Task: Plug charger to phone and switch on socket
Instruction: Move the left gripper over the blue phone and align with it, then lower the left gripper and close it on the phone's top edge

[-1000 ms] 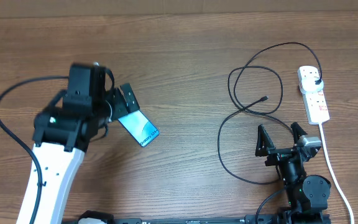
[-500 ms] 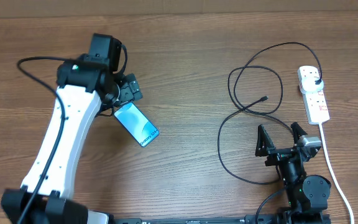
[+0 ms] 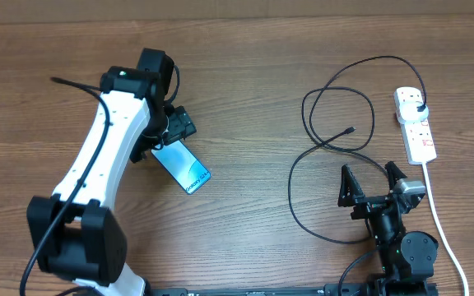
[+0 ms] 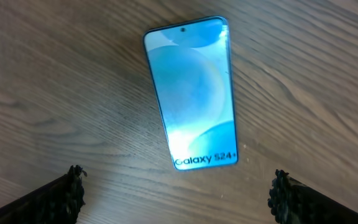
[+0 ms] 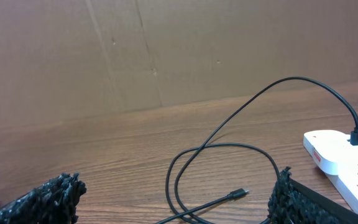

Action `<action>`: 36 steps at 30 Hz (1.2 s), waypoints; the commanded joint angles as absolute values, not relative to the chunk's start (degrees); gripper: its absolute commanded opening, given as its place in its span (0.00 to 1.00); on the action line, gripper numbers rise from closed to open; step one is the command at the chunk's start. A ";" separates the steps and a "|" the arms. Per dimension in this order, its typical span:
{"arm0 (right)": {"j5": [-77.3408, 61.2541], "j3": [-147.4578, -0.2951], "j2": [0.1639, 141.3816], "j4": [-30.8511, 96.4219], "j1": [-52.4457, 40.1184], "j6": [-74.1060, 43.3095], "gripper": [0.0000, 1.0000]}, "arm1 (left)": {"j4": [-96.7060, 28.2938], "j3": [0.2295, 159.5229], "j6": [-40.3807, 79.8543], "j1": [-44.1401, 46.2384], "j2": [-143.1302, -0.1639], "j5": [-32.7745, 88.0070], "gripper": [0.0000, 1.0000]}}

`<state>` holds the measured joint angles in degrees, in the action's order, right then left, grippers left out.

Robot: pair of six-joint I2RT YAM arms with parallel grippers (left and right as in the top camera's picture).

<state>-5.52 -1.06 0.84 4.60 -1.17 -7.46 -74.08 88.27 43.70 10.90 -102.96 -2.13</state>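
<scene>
Underneath, wooden table [image 3: 245,49], phone [image 3: 183,168], cardboard wall [image 5: 166,50] behind

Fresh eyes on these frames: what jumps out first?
The bright cyan phone lies flat on the wooden table at left, with the open left gripper hovering over it. At right, the black charger loops from the white socket, its connector tip lying free, near the open right gripper.
</scene>
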 commanded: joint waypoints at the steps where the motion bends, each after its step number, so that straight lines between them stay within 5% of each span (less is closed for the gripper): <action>1: -5.17 -0.47 0.19 4.40 -0.93 -7.20 1.00 | -73.65 88.47 51.66 10.90 -105.25 -3.51 1.00; 36: -5.17 -0.47 0.19 4.40 -0.95 -7.22 1.00 | -51.70 72.36 51.96 10.81 -108.36 3.68 1.00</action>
